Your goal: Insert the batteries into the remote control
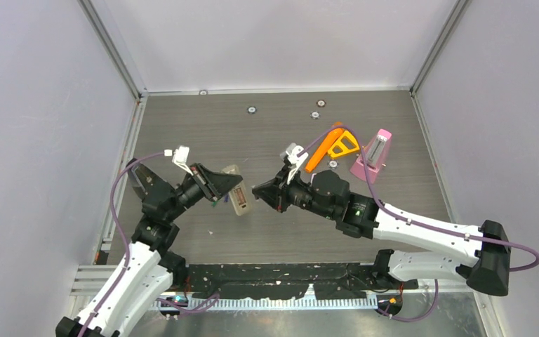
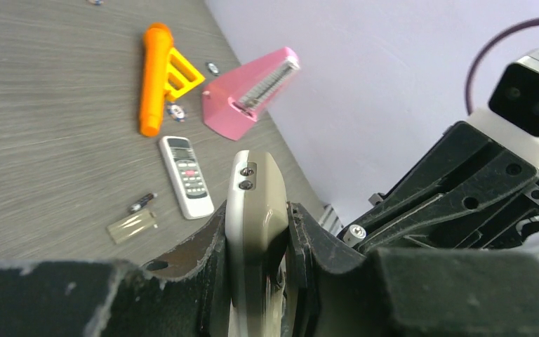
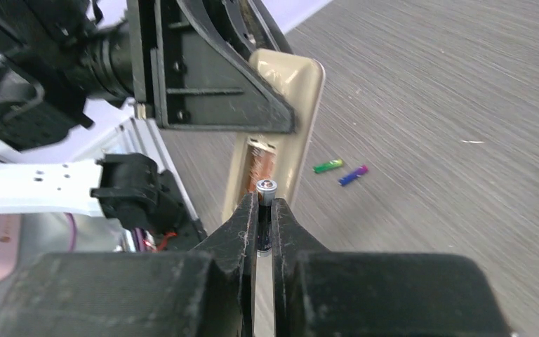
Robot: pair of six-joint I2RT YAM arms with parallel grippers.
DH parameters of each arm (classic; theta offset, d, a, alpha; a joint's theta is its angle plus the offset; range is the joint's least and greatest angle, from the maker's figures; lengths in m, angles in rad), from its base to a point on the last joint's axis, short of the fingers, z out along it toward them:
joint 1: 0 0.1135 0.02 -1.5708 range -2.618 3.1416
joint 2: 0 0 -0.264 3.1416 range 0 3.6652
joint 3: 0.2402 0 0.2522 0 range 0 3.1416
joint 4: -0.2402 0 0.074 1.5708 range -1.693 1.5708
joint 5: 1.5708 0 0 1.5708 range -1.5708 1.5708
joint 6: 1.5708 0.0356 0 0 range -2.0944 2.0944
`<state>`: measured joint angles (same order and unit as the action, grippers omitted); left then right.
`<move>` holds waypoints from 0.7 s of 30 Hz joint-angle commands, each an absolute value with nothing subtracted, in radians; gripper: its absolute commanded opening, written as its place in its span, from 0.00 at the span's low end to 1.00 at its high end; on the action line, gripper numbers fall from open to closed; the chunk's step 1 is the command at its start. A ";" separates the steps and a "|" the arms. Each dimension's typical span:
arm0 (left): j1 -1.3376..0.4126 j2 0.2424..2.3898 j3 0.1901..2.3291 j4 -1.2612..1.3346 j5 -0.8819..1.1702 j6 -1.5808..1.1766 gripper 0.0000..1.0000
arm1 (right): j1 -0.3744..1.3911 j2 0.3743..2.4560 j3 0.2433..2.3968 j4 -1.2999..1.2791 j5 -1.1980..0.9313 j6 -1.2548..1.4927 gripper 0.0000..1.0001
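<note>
In the left wrist view, the lower part of the beige remote [image 2: 254,189] is sunk between the fingers [image 2: 196,246] of the left gripper [image 2: 256,214], and you cannot see its battery side. In the right wrist view you see the silvery end of the battery [image 3: 266,186] in the right gripper [image 3: 265,207]; part of its dark body shows between the pressed fingers. The left gripper covers the remote's upper part there. The compartment [image 3: 260,160] is blurred; the coppery thing inside is perhaps a cell. In the top view the held battery is too small to find.
</note>
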<state>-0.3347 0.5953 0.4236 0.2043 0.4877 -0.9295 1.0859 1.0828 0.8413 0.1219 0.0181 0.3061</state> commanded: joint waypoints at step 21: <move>-0.400 0.545 0.483 0.152 0.317 -1.026 0.00 | 1.301 1.261 0.942 0.362 0.459 0.273 0.06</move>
<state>-0.3977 0.5426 0.4118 0.1894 0.3363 -1.0191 1.2942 1.2476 0.8803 0.2947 0.3794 0.3237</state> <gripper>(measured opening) 0.289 0.119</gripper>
